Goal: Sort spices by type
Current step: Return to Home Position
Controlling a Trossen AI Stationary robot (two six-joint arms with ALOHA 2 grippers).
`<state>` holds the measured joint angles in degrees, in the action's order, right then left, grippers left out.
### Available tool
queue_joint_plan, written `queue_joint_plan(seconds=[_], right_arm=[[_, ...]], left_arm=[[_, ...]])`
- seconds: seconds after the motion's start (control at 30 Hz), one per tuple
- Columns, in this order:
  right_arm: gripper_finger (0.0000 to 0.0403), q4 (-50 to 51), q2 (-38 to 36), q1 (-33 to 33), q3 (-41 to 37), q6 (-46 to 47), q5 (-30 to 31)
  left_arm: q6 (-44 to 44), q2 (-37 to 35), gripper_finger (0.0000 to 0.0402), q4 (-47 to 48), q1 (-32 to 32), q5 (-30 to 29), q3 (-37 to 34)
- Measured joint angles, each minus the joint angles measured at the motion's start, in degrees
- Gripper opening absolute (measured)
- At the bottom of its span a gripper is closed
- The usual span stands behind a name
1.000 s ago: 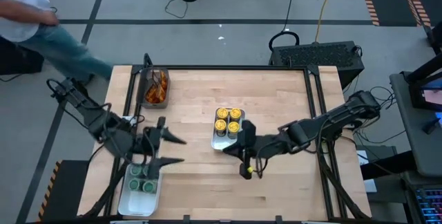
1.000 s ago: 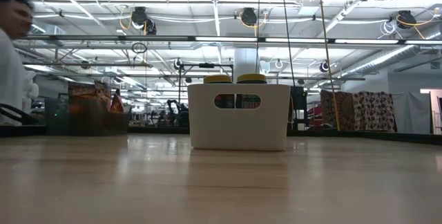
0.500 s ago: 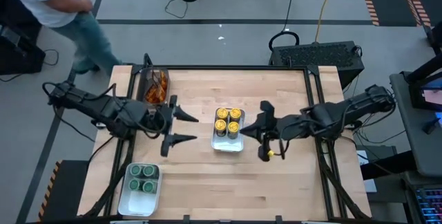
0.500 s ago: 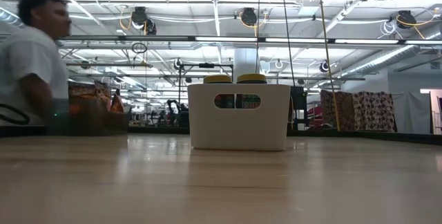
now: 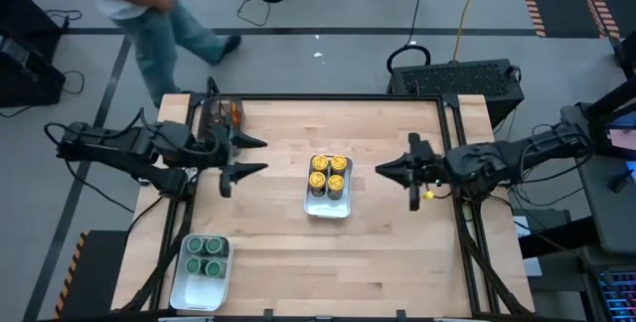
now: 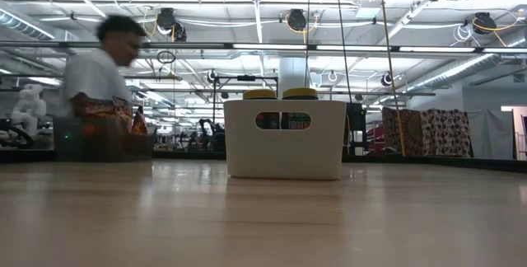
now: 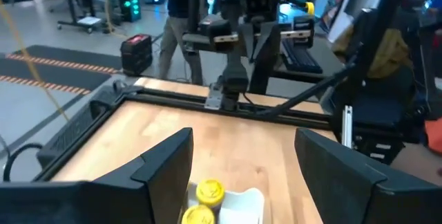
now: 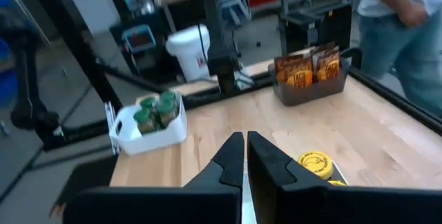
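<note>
TABLE SORTED: Four small round yellow-lidded jars (image 5: 328, 172) stand packed together in a white rectangular plastic tray (image 5: 328, 209) at the middle of the pale wooden table (image 5: 397, 252). On the left of that tray, well apart from it, the left gripper (image 5: 264, 155) hovers over the boards, its two dark fingers spread wide with nothing between them. On the tray's opposite side, also clear of it, the right gripper (image 5: 380, 170) hangs empty, its fingers drawn to a narrow slit. Four round green-lidded jars (image 5: 204, 257) sit in a second white tray (image 5: 197, 287), below and left of the middle tray in the high view. Flat orange-brown packets (image 8: 300, 72) stand upright in a dark rectangular bin (image 8: 309, 90), above and left of the middle tray in that view, just behind the left arm. A person (image 5: 149, 4) in a white top and jeans walks past beyond the table, on the bin's side of the middle tray.
</note>
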<state>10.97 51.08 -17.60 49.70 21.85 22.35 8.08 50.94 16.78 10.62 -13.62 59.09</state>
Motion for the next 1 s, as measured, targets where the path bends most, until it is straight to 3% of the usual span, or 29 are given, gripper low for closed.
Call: queue_joint_plan(seconds=[0.53, 1.0], right_arm=[[0.0000, -3.17, -16.36, 3.78, -14.57, 1.21, -1.83], [0.0000, -6.61, -26.45, 3.78, -23.63, 3.00, -1.43]], left_arm=[[6.59, -20.24, 0.0258, -11.99, -1.56, -4.56, -19.65], [10.88, -29.88, 0.0258, -19.47, -1.56, -6.77, -32.41]])
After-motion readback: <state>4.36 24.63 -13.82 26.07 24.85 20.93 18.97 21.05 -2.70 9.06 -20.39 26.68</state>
